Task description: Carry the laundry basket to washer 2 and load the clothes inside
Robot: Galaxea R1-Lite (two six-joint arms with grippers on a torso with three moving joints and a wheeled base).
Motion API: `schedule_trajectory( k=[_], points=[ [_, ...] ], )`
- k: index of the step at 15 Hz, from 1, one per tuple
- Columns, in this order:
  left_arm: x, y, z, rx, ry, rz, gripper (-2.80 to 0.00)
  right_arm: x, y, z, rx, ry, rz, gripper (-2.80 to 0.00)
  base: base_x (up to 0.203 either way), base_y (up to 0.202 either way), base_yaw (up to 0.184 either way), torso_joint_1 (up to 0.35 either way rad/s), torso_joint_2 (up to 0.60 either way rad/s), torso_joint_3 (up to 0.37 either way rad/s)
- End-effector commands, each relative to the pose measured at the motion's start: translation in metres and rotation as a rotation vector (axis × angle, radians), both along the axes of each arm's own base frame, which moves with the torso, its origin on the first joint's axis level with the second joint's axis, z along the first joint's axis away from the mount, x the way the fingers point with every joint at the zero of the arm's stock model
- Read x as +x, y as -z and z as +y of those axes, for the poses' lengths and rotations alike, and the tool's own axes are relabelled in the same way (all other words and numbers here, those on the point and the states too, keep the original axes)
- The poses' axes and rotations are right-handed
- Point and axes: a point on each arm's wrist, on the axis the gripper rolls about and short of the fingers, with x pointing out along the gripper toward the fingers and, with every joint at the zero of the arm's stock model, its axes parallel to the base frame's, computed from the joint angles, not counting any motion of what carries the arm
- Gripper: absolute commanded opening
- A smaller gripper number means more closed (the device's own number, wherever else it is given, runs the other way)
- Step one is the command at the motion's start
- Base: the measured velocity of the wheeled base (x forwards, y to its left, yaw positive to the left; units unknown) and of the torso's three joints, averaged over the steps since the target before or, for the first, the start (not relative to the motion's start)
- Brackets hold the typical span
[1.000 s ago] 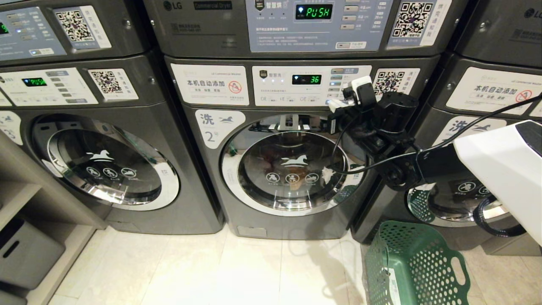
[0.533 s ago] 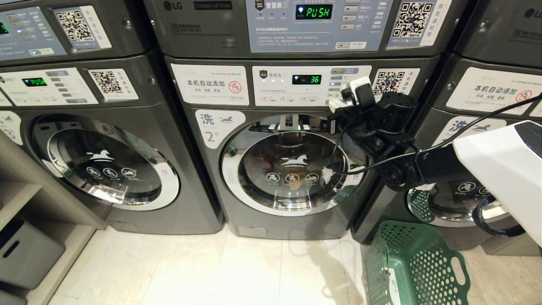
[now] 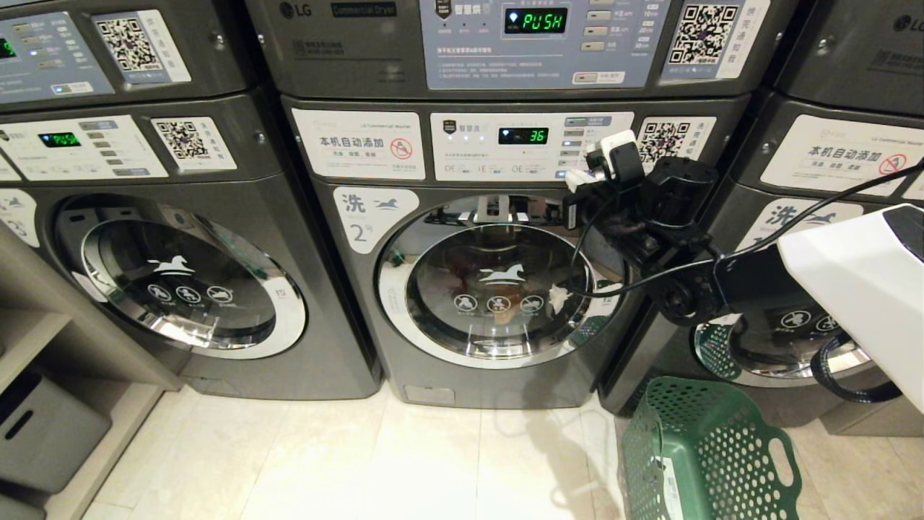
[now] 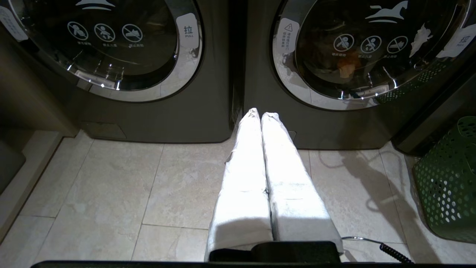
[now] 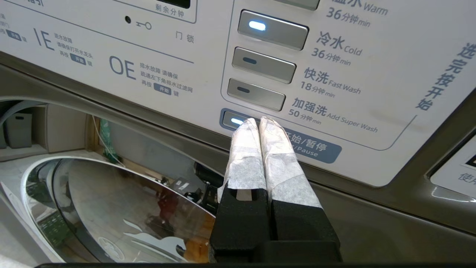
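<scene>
Pressed together and empty, the right claw (image 5: 258, 123) sits at the lit start/pause button (image 5: 232, 121) on washer 2 (image 3: 498, 289), whose door looks closed over the clothes (image 4: 346, 69). If the tips slide sideways they could miss it. Left claw (image 4: 260, 115), also shut, hangs low; the laundry basket (image 3: 711, 455) stands on the floor just right.
</scene>
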Motion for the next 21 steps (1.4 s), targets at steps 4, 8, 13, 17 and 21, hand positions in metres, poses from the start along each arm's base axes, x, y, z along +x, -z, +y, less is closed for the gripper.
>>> schedule_trajectory(
  k=[4,8,13,17,21],
  points=[
    [0.000,0.000,0.000,0.000,0.000,-0.002,-2.80,-0.005,-0.001,-0.001,-0.001,-0.002,0.001,-2.80,0.000,0.000,0.000,0.000,0.00,0.000],
    [0.000,0.000,0.000,0.000,0.000,-0.002,-2.80,-0.009,0.001,0.003,-0.006,-0.014,0.012,-2.80,0.000,0.000,0.000,0.000,0.00,0.000],
    [0.000,0.000,0.000,0.000,0.000,-0.002,-2.80,-0.067,-0.009,-0.018,-0.052,0.002,0.096,-2.80,0.000,0.000,0.000,0.000,0.00,0.000],
    [0.000,0.000,0.000,0.000,0.000,-0.002,-2.80,-0.155,-0.021,-0.057,-0.100,0.099,0.170,-2.80,0.000,0.000,0.000,0.000,0.00,0.000],
    [0.000,0.000,0.000,0.000,0.000,-0.002,-2.80,-0.254,-0.035,-0.098,-0.099,0.184,0.231,-2.80,0.000,0.000,0.000,0.000,0.00,0.000]
  ],
)
